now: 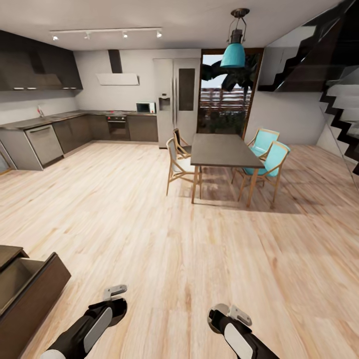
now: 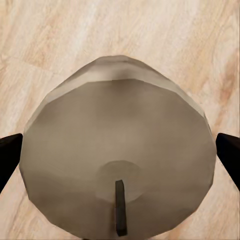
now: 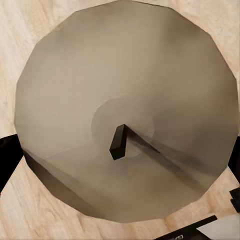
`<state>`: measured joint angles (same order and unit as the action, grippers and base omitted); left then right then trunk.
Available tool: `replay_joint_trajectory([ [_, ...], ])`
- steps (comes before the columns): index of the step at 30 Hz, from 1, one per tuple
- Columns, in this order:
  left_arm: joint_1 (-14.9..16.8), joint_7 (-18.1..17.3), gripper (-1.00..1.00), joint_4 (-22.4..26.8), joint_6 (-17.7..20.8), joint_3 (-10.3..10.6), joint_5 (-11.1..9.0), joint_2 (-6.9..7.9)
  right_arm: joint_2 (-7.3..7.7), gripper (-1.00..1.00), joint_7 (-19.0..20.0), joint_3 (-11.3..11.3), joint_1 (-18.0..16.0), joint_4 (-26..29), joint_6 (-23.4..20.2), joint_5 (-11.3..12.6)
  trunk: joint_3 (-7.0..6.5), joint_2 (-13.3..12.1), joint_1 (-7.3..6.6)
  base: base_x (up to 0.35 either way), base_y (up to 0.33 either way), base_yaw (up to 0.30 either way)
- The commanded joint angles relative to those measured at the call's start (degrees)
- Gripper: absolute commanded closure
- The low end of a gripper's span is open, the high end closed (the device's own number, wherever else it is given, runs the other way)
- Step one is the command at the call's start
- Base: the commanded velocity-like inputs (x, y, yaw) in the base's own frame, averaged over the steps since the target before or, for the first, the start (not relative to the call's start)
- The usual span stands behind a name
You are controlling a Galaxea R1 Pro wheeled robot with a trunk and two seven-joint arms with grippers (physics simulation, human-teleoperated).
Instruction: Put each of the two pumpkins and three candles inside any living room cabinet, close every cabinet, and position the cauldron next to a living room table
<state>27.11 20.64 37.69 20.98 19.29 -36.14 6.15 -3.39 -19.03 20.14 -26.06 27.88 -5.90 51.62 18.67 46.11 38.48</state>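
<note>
Each claw is clamped on a candle: the left gripper (image 2: 120, 150) holds one candle (image 2: 117, 150), the right gripper (image 3: 120, 145) another candle (image 3: 125, 115), both low over the wood floor (image 1: 164, 239). The cabinet (image 1: 27, 294) sits at the robot's left with a drawer open. Nothing looks stowed yet; closing still remains.

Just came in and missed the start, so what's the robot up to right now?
It's carrying two candles, one in each gripper. The left wrist view shows a tan candle between the left gripper's fingers, and the right wrist view shows another candle held the same way, both above the wooden floor. In the head view the dark brown cabinet sits at the robot's left with a drawer pulled open. Ahead are a dining table and chairs.
</note>
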Motion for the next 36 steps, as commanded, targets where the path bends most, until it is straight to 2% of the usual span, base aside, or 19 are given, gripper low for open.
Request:
replay_joint_trajectory([
  [1, 0.4, 0.6, 1.00, 0.0, 0.7, 0.4, -0.7, 0.12, 0.05, 1.00, -0.4, 0.3, 0.0, 0.1, -0.2, 0.2, 0.08, 0.1, 0.04, 0.292, -0.156, 0.000],
  [8, 1.2, 0.7, 1.00, 0.1, 4.6, 0.1, -0.6, -0.02, -0.10, 1.00, -0.4, 0.4, 0.0, 0.1, -0.2, 0.1, 0.08, 0.1, 0.04, 0.281, -0.157, 0.000],
  [11, 1.3, 0.7, 1.00, 0.0, 4.8, 0.1, -0.7, -0.41, -0.12, 1.00, -0.4, 0.4, 0.0, 0.1, -0.2, 0.1, 0.08, 0.1, 0.04, 0.271, -0.157, 0.000],
  [22, 1.3, 0.5, 1.00, 0.2, 4.9, 0.1, -0.8, -0.40, -0.08, 1.00, -0.4, 0.3, 0.0, 0.1, -0.3, 0.1, 0.08, 0.1, 0.04, 0.276, -0.148, 0.000],
  [36, 1.3, 0.6, 1.00, 0.3, 4.9, 0.1, -0.9, -0.40, -0.03, 1.00, -0.5, 0.3, 0.0, 0.1, -0.3, 0.1, 0.08, 0.1, 0.04, 0.326, -0.010, 0.000],
])
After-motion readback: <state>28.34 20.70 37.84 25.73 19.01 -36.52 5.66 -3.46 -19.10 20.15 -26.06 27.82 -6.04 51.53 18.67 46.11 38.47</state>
